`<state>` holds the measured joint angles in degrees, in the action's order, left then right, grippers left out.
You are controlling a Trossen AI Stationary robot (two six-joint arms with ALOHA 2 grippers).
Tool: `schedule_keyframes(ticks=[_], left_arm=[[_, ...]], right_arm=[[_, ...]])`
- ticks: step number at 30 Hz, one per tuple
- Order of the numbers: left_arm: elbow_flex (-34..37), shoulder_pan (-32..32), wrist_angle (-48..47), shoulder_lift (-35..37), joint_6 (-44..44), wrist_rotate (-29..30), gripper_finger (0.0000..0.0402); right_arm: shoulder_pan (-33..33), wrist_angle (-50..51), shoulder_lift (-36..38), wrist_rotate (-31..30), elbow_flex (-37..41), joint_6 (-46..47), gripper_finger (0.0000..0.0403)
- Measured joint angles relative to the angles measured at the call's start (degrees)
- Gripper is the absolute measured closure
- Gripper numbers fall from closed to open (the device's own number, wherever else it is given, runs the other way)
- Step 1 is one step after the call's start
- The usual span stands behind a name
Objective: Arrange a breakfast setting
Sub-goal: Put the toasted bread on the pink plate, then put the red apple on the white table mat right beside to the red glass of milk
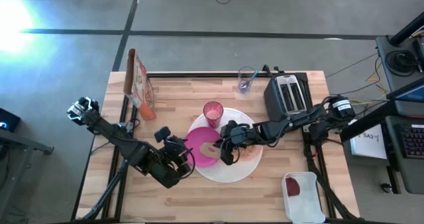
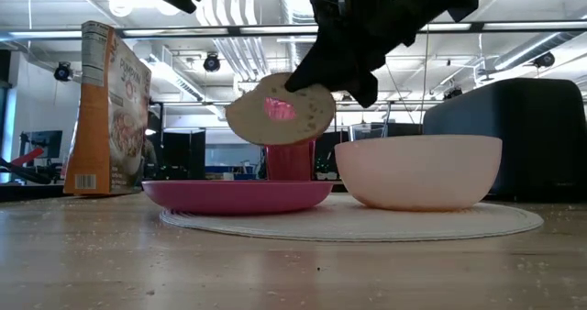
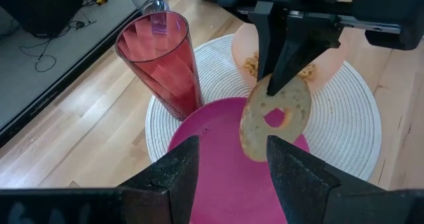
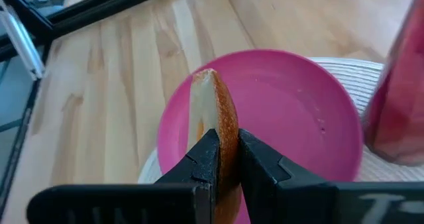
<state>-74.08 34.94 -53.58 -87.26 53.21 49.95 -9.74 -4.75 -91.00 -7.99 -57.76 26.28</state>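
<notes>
A large white placemat (image 1: 232, 172) lies mid-table. On it rest a magenta plate (image 1: 199, 144) and a peach bowl (image 2: 417, 168). A pink cup (image 1: 212, 112) stands at the white placemat's far edge. My right gripper (image 1: 224, 151) is over the magenta plate, shut on a bagel half (image 3: 275, 118) with a hole in its middle. My left gripper (image 3: 232, 158) is open and empty, just left of the magenta plate, with its fingers pointing at it. A bluish utensil stands in a clear glass (image 1: 246, 79) at the far edge. I cannot tell whether it is the spoon. My right gripper pinches the bagel half at its upper rim (image 4: 222, 128), one finger on each flat face. The fingers (image 3: 285, 65) come from the upper right, pointing left and down. The bagel half hangs below them, tilted, clear above the magenta plate (image 2: 238, 193).
A cereal box (image 1: 139, 81) stands at the far left. A black toaster (image 1: 289, 95) stands at the far right. A white tub (image 1: 303, 194) with something red in it sits at the near right corner. Bare wood lies along the near edge.
</notes>
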Motion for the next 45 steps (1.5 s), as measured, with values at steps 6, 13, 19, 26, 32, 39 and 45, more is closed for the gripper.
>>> schedule_keyframes(ticks=[6,13,19,26,32,39,45], left_arm=[[0.0,0.0,0.0,0.0,0.0,0.0,0.0241],[0.0,0.0,0.0,0.0,0.1,0.0,0.0241],[0.0,0.3,0.0,0.0,0.1,-0.3,0.0241],[0.0,0.9,-0.1,0.0,0.4,-1.5,0.0241],[0.0,1.4,-0.1,0.0,0.2,-1.5,0.0241],[0.0,1.4,-0.1,0.0,0.3,-1.5,0.0241],[0.0,1.7,0.0,0.0,0.8,-1.5,0.0241]], right_arm=[[0.0,-0.3,0.4,-1.2,0.0,-0.7,0.0313],[0.0,0.3,2.3,-0.5,0.0,-0.3,0.026],[-0.5,8.8,8.6,6.5,0.0,4.8,0.026],[-5.0,25.6,17.3,5.3,0.0,15.6,0.0276],[-12.1,34.1,18.6,-0.7,0.0,29.6,0.0275],[-20.7,37.2,15.2,-1.1,0.0,43.4,0.0257],[-27.1,39.0,12.9,-2.1,0.0,55.2,0.0243]])
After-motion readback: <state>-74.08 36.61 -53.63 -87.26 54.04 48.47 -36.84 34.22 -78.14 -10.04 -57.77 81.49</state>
